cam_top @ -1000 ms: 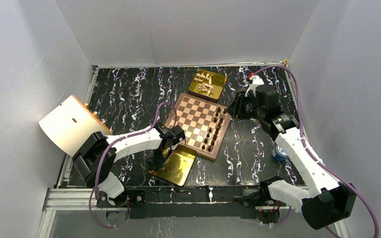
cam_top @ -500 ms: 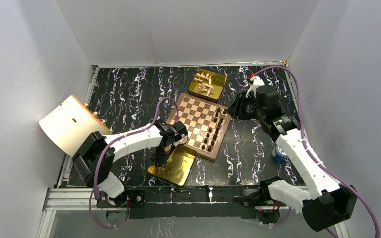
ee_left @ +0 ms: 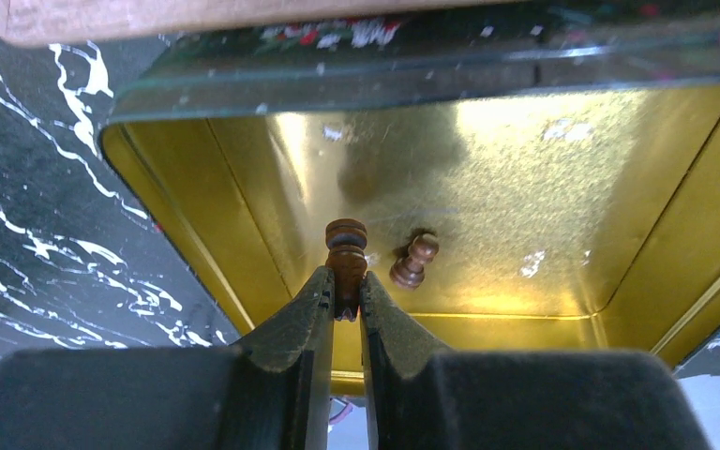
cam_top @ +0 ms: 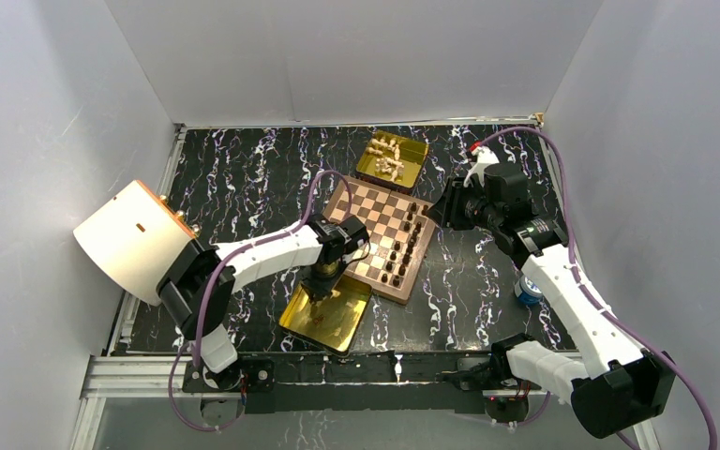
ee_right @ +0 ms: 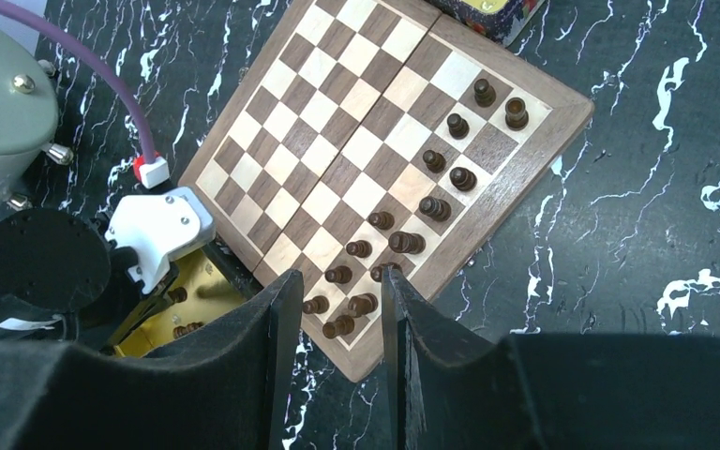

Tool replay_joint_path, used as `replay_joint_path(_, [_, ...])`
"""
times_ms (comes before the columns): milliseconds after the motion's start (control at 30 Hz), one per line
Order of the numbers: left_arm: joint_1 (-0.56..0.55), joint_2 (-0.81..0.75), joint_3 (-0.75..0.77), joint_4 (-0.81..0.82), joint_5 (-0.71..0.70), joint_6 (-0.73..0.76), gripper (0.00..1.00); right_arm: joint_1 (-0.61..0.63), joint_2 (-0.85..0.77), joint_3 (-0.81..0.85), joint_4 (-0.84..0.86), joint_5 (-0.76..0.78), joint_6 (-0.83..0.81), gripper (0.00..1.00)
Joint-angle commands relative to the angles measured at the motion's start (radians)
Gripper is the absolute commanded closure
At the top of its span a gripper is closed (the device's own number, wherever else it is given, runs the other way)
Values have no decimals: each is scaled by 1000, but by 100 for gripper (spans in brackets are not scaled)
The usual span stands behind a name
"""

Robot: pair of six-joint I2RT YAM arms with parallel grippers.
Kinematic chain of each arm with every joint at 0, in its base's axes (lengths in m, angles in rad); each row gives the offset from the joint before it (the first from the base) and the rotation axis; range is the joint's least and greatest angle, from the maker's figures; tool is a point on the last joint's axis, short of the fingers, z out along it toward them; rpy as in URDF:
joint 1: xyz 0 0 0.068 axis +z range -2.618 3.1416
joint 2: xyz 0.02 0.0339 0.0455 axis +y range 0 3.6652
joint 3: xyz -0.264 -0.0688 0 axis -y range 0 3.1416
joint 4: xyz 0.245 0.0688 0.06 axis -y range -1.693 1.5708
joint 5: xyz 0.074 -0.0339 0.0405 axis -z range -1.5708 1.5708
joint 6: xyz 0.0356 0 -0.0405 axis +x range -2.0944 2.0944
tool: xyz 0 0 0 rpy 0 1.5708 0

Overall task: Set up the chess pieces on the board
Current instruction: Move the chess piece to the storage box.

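The chessboard (cam_top: pixel 367 217) lies mid-table, also in the right wrist view (ee_right: pixel 337 141). Several dark brown pieces (cam_top: pixel 403 246) stand in its two right-hand rows (ee_right: pixel 431 183). My left gripper (cam_top: pixel 322 287) is over the near gold tray (cam_top: pixel 330 319), shut on a dark brown piece (ee_left: pixel 346 251) held between its fingertips (ee_left: pixel 347 286). A dark pawn (ee_left: pixel 414 261) lies on the tray floor (ee_left: pixel 544 178) beside it. My right gripper (cam_top: pixel 444 208) hovers above the board's right edge, open and empty (ee_right: pixel 337 281). Cream pieces (cam_top: pixel 389 157) fill the far gold tray.
A pale round-fronted box (cam_top: pixel 131 234) sits at the left edge. A blue can (cam_top: pixel 528 289) stands right of the board, beside the right arm. White walls enclose the black marbled table (cam_top: pixel 244 178) on three sides.
My left gripper has moved right, from the near tray's left edge to over the tray near the board's corner. The right arm has barely moved.
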Motion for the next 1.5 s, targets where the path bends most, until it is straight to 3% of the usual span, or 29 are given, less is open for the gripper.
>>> replay_joint_path(0, [-2,30,58,-3,17,16,95,0,-28,17,0,-14,14,55])
replay_joint_path(600, [-2,85,109,-2,66,51,94,0,-49,-17,-11,-21,18,55])
replay_joint_path(900, [-2,109,115,62,99,51,74,-1,-48,-24,-31,-41,30,55])
replay_joint_path(1167, [3,88,160,61,49,30,61,2,-36,-22,-32,-82,59,56])
replay_joint_path(1467, [143,-72,150,189,134,-4,53,113,-15,-45,1,-48,124,56])
